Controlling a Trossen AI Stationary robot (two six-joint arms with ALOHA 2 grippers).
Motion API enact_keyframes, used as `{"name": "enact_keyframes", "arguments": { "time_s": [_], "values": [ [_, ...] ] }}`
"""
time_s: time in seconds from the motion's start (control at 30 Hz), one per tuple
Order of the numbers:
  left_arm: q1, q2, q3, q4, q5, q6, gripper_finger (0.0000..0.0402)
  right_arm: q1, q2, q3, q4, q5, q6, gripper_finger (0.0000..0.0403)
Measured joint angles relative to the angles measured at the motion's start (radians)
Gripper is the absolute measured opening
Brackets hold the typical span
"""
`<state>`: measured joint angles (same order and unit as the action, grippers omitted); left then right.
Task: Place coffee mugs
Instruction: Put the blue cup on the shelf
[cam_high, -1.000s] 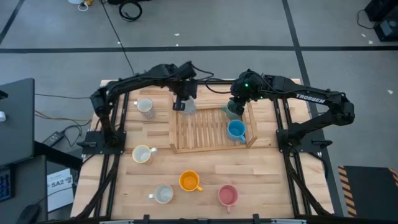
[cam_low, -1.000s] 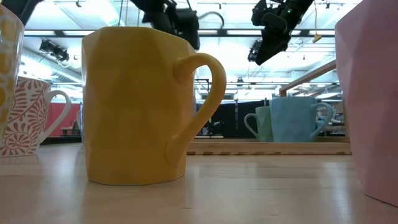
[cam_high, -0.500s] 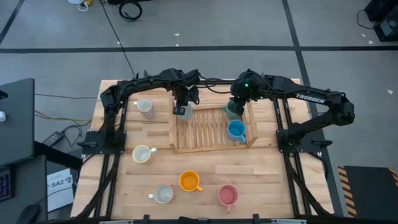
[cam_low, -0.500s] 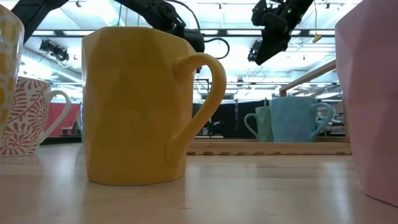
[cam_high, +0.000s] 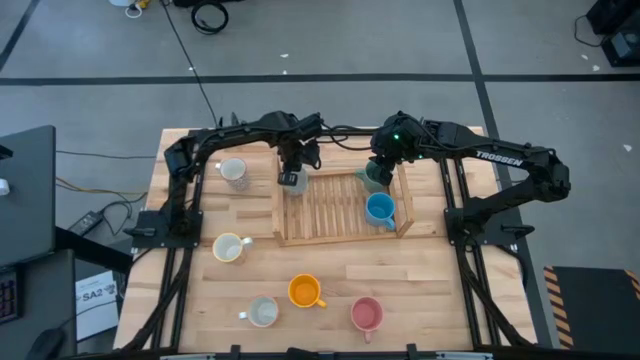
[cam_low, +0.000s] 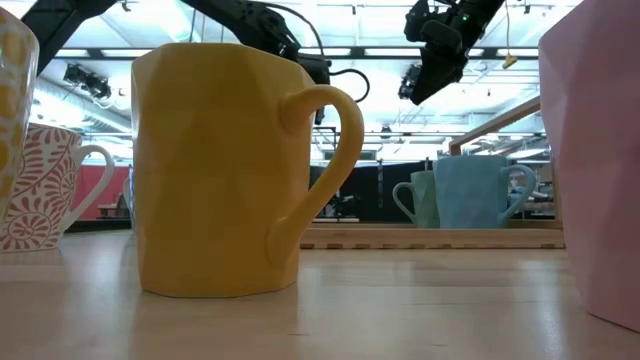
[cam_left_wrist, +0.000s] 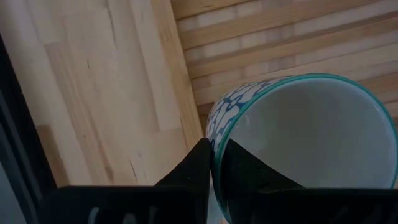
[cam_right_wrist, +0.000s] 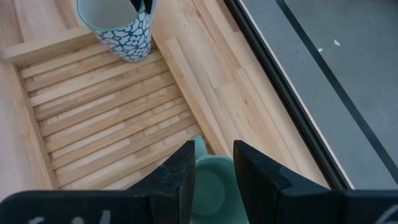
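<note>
Wooden slatted tray (cam_high: 330, 215) at table centre, far half. Left gripper (cam_high: 292, 178) at tray's far-left corner, fingers pinched tight on the rim of a white mug with blue-green pattern (cam_left_wrist: 298, 137); one finger inside the rim, one outside, seen plainly in left wrist view. Same patterned mug visible in right wrist view, standing on the slats by the corner rail, upright or nearly so. Cannot tell whether fully resting.

Right gripper (cam_high: 378, 170) over tray's far-right corner, directly above the pale green mug (cam_right_wrist: 214, 186). Fingers part-open, held well above the mug; no clamp on it visible. Green mug seated on the slats against the right rail.

Blue mug (cam_high: 380, 209) in tray, just near side of the green one, handle toward the right rail. Both seen side by side, low view, beyond the tray edge.

Outside tray, on bare table (cam_high: 450, 270):
- whitish mug with patterned side (cam_high: 233, 171), left of tray, far side
- cream mug (cam_high: 228, 247), left of tray, near side
- orange mug (cam_high: 304, 291), near-centre, handle to the right; fills low view foreground
- whitish-grey mug (cam_high: 262, 312), near edge, left of orange
- pink mug (cam_high: 366, 314), near edge, right of orange
</note>
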<state>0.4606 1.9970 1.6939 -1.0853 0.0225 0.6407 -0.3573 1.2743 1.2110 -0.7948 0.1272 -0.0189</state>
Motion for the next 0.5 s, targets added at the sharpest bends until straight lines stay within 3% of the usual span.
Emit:
{"name": "enact_keyframes", "arguments": {
  "time_s": [0.5],
  "values": [
    [0.0,0.0,0.0,0.0,0.0,0.0,0.0046,0.0,0.0,0.0,0.0,0.0,0.0,0.0116]
  ]
}}
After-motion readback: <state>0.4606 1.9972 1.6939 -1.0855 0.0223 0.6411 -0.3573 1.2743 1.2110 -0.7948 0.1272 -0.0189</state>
